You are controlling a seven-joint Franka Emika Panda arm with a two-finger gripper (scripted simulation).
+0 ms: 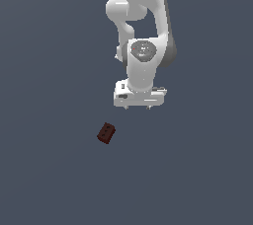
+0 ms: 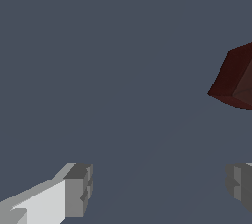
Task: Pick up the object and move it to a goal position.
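While my fingers (image 2: 160, 191) hung spread wide with nothing between them, the block (image 1: 106, 132) lay on the surface (image 1: 44, 169), off to the exterior view's left of my hand and nearer the camera, well apart from it. I judged this the approach step: next I needed to shift over the block, turn to match its skewed sides, then descend. I saw no containers anywhere.
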